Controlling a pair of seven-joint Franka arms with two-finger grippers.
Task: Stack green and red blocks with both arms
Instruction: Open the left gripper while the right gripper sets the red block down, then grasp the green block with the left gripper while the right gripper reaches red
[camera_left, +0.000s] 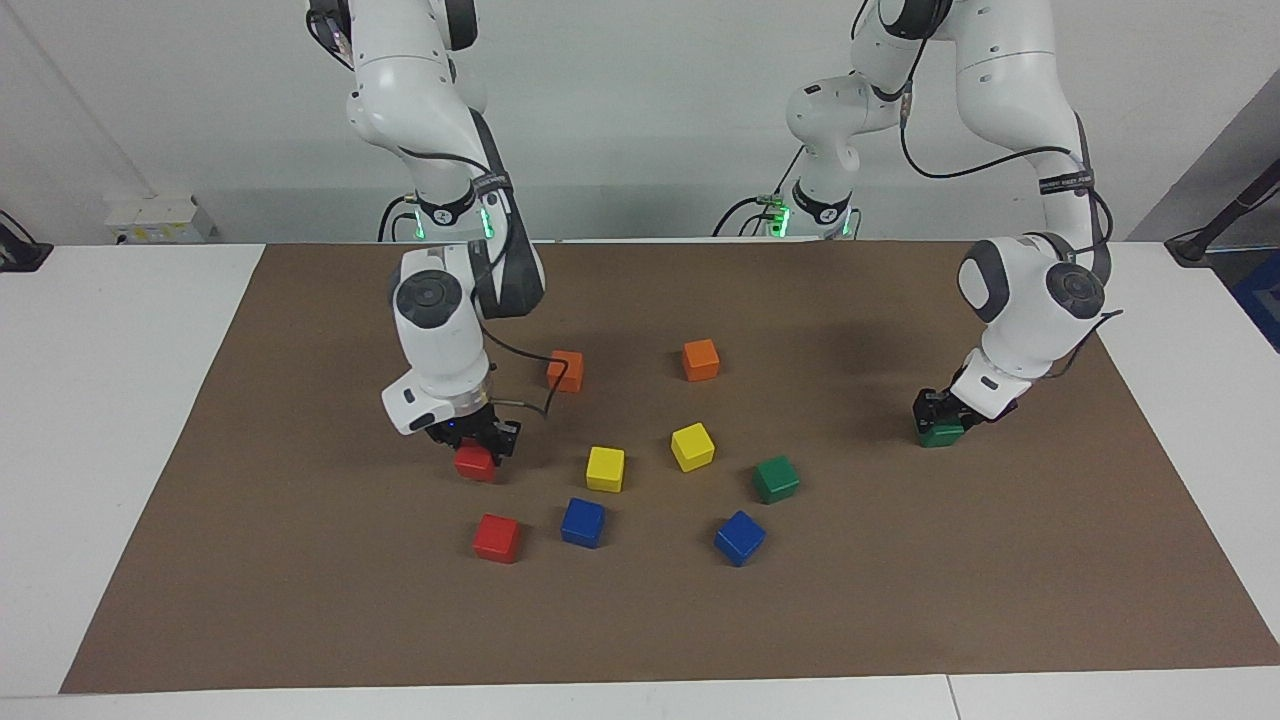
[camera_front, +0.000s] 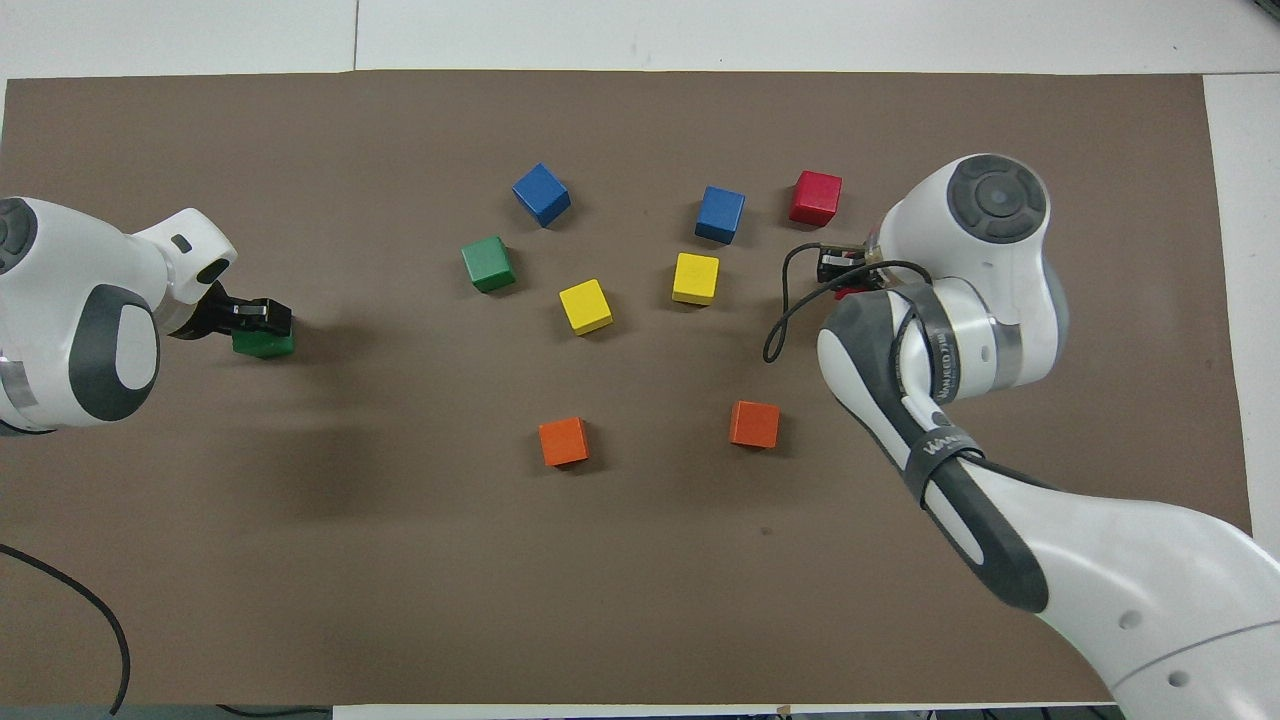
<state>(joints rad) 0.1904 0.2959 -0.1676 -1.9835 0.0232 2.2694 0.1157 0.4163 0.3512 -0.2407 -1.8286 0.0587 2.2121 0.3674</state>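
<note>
– Two grippers, status?
– Left gripper (camera_left: 941, 420) is letting go of a glossy dark green cube (camera_left: 941, 434) on the brown mat (camera_left: 300, 560), left arm's end. Right gripper (camera_left: 476, 444) grips a bright red cube (camera_left: 475, 463) w/ its fingers.
– Others?
– 2nd red cube (camera_left: 497, 538) and 2nd green cube (camera_left: 776, 479) sit free.

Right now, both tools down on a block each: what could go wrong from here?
1. The right tool is at a red block with another red block and a yellow block close by; a low carry could knock them.
2. The left tool has its green block far from the other green block, so a long carry; a weak grip might slip.
3. Both arms heading centre could collide.
</note>
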